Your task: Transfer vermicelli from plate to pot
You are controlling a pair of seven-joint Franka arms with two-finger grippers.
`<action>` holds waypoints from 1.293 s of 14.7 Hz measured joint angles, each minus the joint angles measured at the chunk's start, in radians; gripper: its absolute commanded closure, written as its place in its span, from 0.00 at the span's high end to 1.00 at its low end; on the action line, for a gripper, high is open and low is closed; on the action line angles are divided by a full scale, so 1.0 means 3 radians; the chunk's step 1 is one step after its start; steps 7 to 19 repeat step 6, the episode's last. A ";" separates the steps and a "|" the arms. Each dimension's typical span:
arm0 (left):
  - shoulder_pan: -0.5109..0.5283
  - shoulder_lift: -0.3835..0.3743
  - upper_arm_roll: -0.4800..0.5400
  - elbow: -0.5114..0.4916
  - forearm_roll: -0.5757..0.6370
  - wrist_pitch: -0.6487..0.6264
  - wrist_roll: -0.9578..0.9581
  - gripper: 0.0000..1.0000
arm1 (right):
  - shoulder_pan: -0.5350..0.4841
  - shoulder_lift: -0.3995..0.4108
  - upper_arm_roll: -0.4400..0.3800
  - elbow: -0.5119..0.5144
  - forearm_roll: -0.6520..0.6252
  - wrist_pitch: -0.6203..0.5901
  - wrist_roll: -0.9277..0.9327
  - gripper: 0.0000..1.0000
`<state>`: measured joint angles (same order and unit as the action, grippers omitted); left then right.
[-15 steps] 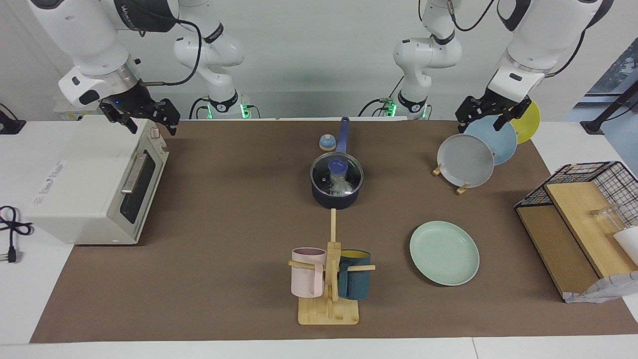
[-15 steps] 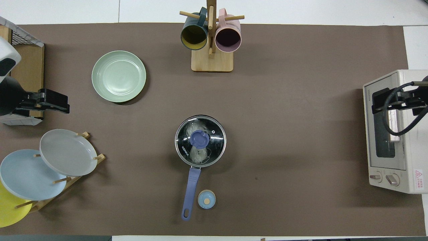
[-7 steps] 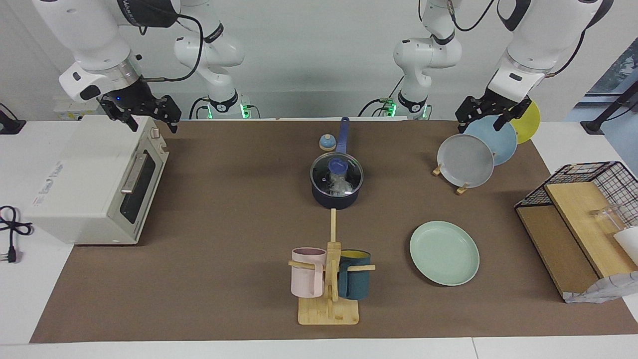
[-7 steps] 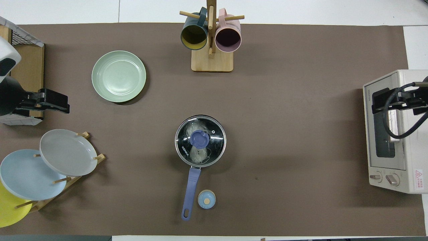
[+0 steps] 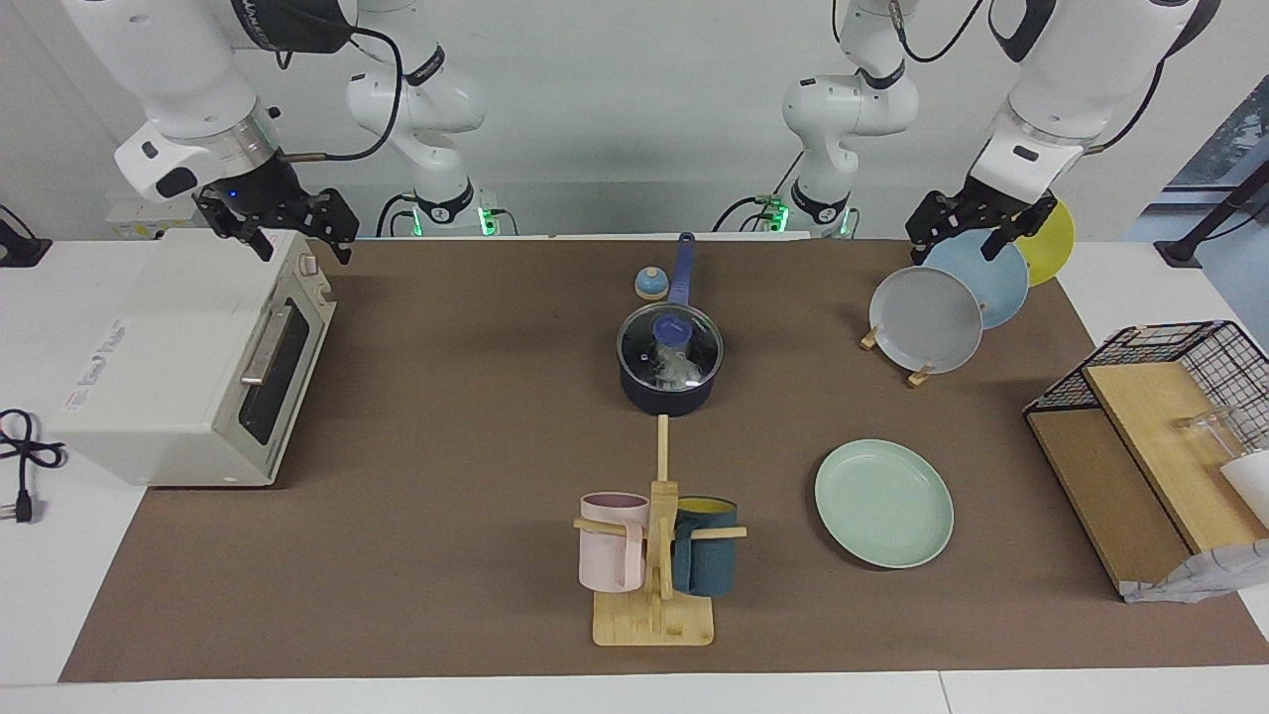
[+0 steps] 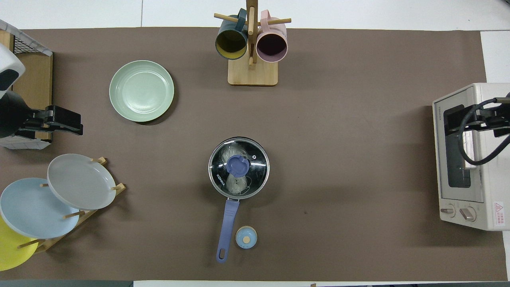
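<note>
The vermicelli [image 5: 678, 369] lies inside the dark pot [image 5: 664, 399] at the table's middle. It shows through the glass lid [image 6: 255, 159] that covers the pot. The mint-green plate [image 5: 883, 503] is bare; it sits farther from the robots than the pot [image 6: 228, 219], toward the left arm's end [image 6: 141, 90]. My left gripper [image 5: 977, 230] hangs open and empty over the plate rack. My right gripper [image 5: 288, 226] hangs open and empty over the toaster oven's near corner. Both are well away from the pot.
A toaster oven [image 5: 188, 357] stands at the right arm's end. A mug tree [image 5: 656, 595] with a pink and a teal mug stands farther out than the pot. A rack holds grey [image 5: 927, 319], light-blue and yellow plates. A small blue cap [image 5: 649, 284] lies beside the pot handle. A wire basket [image 5: 1150, 446] sits at the left arm's end.
My right gripper has stayed in place over the toaster oven. The left arm, pot, lid and plate have not moved.
</note>
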<state>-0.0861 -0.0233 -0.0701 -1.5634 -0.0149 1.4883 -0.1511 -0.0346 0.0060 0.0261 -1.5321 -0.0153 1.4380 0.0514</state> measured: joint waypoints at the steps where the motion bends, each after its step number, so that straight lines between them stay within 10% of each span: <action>1: 0.0000 0.0000 0.0000 0.0000 0.0000 0.0000 0.0000 1.00 | 0.0001 0.0000 0.0007 0.0000 0.0000 0.0000 0.0000 1.00; 19: 0.0000 0.0000 0.0000 0.0000 0.0000 0.0000 0.0000 1.00 | 0.0007 0.0000 0.0032 0.0000 0.0000 0.0000 0.0000 1.00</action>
